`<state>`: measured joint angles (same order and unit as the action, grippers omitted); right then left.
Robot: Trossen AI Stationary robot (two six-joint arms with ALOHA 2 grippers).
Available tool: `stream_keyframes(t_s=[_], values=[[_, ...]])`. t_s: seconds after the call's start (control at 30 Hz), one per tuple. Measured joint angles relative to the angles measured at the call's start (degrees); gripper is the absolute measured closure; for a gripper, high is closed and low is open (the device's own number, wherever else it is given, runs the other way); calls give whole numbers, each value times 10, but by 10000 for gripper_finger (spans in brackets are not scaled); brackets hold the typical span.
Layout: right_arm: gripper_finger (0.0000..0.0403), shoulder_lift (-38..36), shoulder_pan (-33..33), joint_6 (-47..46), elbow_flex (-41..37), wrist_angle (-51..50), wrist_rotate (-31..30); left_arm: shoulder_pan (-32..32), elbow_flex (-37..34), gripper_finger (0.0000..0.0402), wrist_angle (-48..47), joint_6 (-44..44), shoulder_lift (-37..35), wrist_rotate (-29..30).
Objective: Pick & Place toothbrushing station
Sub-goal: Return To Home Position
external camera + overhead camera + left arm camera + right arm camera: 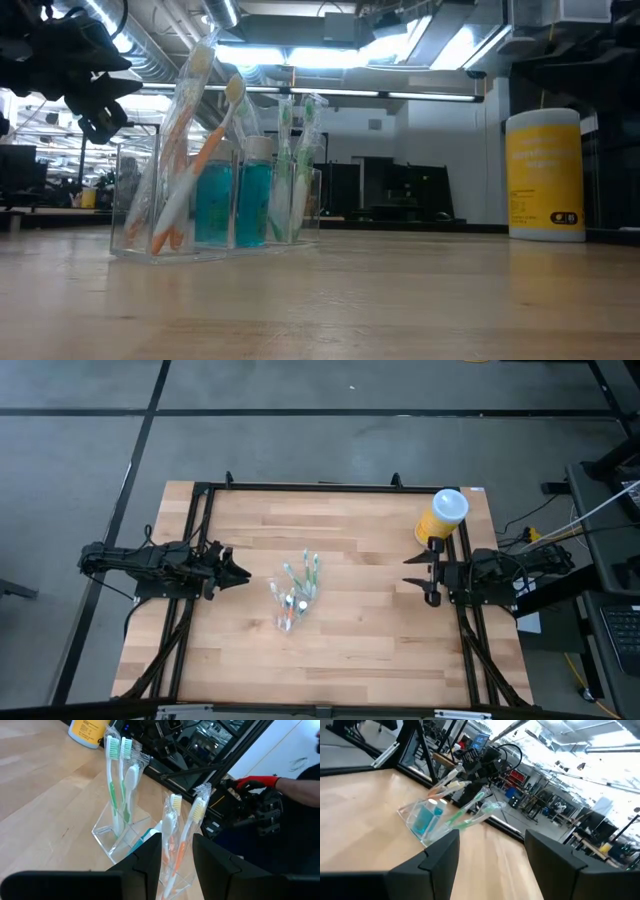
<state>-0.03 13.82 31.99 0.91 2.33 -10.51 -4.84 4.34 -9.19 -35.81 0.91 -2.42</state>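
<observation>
A clear acrylic holder stands on the wooden table near its middle. It holds three orange-handled toothbrushes, two blue bottles and three wrapped green-handled toothbrushes, all upright or leaning in their compartments. My left gripper is mostly shut, just left of the holder and above table height. In its wrist view the orange brushes show beyond the gap, apart from the fingers. My right gripper is open and empty at the table's right side, pointing at the holder.
A yellow canister with a white lid stands at the table's far right corner, beside my right arm; it also shows in the low view. A person's red-gloved hand shows beyond the table's right edge. Bare wood lies toward the near edge.
</observation>
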Motion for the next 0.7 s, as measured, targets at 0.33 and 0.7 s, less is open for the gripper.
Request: stream_keyframes(t_s=[0.33,0.7], values=[[176,0,0,15,0,0,0,0,0,296,0,0,0,0],[176,0,0,15,0,0,-2,0,0,296,0,0,0,0]])
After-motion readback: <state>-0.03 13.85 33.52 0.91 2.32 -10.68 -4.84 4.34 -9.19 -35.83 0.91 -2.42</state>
